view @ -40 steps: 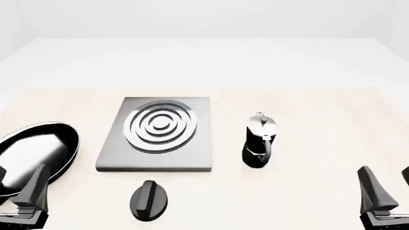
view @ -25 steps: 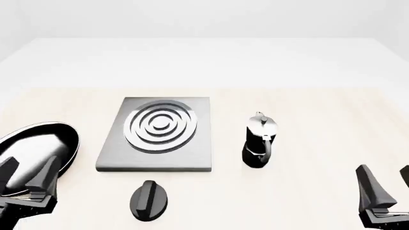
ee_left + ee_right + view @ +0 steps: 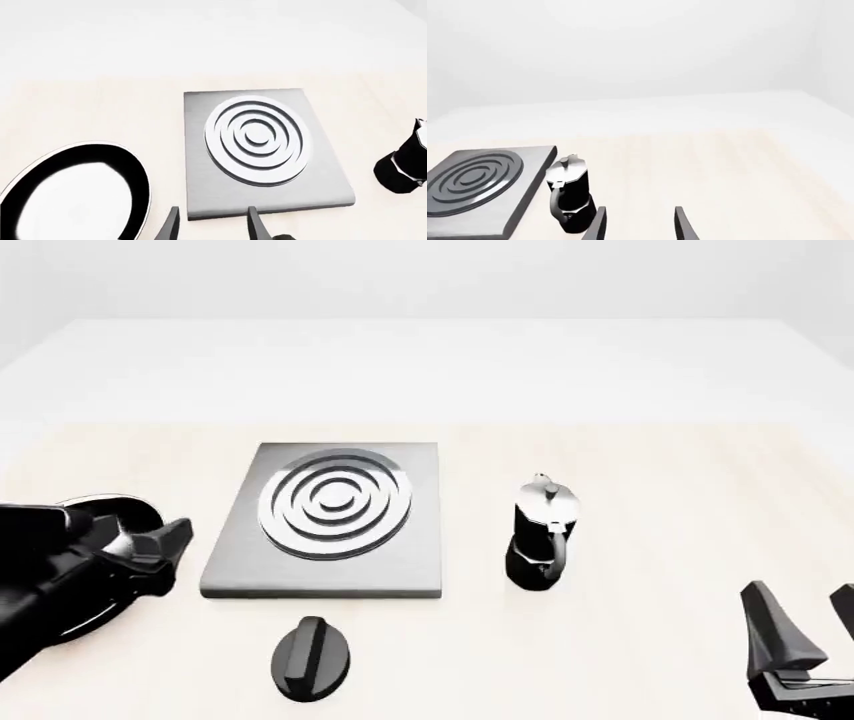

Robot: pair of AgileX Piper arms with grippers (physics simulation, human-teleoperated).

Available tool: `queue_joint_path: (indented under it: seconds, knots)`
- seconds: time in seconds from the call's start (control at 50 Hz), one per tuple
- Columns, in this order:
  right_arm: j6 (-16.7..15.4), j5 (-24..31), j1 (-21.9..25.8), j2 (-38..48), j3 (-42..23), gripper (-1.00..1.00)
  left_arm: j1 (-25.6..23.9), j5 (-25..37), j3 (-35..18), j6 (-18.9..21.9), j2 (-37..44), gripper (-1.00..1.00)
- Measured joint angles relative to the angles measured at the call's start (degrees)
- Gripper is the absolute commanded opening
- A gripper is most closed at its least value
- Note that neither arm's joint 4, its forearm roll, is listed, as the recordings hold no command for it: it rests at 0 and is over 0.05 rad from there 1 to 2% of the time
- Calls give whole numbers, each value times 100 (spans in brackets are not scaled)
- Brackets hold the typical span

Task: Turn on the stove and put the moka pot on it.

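On the pale wooden table (image 3: 641, 470), one stove (image 3: 330, 520) lies flat near the middle, its silver rings bare, with nothing set on it. Its single black knob (image 3: 310, 657) sits apart on the near side, just in front of the plate's front edge, where either arm can reach it. One moka pot (image 3: 541, 533) stands upright just to the right of the stove, not touching it, handle turned toward the camera; that spot puts it on the right arm's side.

The left gripper (image 3: 167, 538) hangs above the table at the left, over one shiny frying pan (image 3: 100, 512) that it largely hides in the front view. It points toward the stove's left edge; its wrist camera shows two fingers (image 3: 257, 225) spread apart with nothing between them.

The right gripper (image 3: 801, 625) waits low at the near right corner, well apart from the pot, its two fingers parted and empty in its own wrist view. It looks aimed toward the pot, though the front view cuts off much of it.

Neither step appears begun: the knob is untouched and the pot is off the plate.
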Motion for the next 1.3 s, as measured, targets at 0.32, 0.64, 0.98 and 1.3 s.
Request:
queue_joint_path:
  seconds: [0.32,0.64,0.98,1.3]
  knots:
    - [86,-62,10,79,1,100,-503,1279,-1038,151,732,100]
    - [138,-74,19,92,2,100,-1000,2351,-1813,163,1263,100]
    - [187,-139,37,171,2,100,-1439,2916,-2181,-60,1767,100]
    - [257,-140,37,159,2,100,-1949,2949,-2302,-436,2150,100]
